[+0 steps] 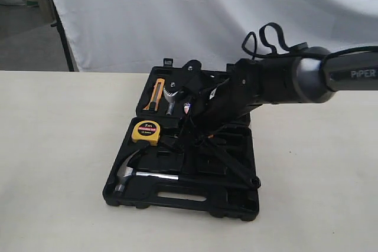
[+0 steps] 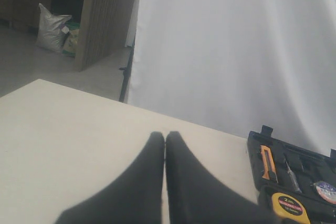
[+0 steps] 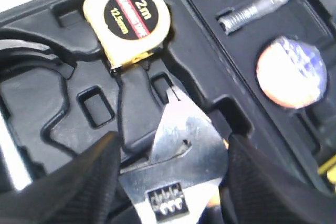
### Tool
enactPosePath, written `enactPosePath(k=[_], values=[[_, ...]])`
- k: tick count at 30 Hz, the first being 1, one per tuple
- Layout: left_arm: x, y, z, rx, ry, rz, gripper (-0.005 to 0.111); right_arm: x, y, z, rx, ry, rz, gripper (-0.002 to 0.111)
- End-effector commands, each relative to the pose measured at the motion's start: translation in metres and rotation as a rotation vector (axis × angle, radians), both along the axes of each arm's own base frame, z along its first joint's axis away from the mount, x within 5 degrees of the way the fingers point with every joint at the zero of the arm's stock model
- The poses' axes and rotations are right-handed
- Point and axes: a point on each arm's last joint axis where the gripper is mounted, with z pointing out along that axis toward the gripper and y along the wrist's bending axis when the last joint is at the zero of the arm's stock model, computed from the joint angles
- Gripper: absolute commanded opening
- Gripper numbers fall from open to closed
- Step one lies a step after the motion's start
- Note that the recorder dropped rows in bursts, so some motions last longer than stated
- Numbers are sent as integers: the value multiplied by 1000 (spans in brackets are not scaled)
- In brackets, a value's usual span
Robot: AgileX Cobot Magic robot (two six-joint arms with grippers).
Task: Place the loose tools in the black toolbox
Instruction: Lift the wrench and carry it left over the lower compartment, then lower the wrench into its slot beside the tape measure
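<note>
White curtain hangs behind a pale bench (image 1: pixel 59 163), where the black toolbox (image 1: pixel 236 205) lies open in two halves. The right gripper (image 3: pixel 173 142) reaches over it, jaws clamped on the wrench (image 3: pixel 184 129), which hangs just above the moulded recesses of the half holding the yellow tape measure (image 3: pixel 128 17). The wrench's long axis runs straight out from the jaws, silver head leading and aimed toward that tape measure; its black handle end shows over the front right of the box. Lowering it likely turns on lining that axis up with a matching recess, which I cannot pick out for certain. The hammer (image 1: pixel 147 174) already lies in the front recess. The left gripper (image 2: pixel 165 142) hovers over bare bench beside the box, jaws pressed together and empty, so the right arm is nearer.
</note>
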Motion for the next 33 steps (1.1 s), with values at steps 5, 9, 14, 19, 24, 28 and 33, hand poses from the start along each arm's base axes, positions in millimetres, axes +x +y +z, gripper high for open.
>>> enactPosePath(k=[5,9,14,19,24,28,33], values=[[-1,1,2,2,-13,26,1,13,19,-14,-76,-12,139,0],[-1,1,2,2,-13,26,1,13,28,-16,-93,-9,189,0],[-1,1,2,2,-13,26,1,4,39,-23,-110,2,235,0],[-1,1,2,2,-13,26,1,-5,48,-25,-111,1,261,0],[-1,1,2,2,-13,26,1,-3,49,-23,-98,-19,253,0],[-1,1,2,2,-13,26,1,-3,49,-23,-96,-17,248,0],[-1,1,2,2,-13,26,1,-3,49,-23,-96,-17,248,0]])
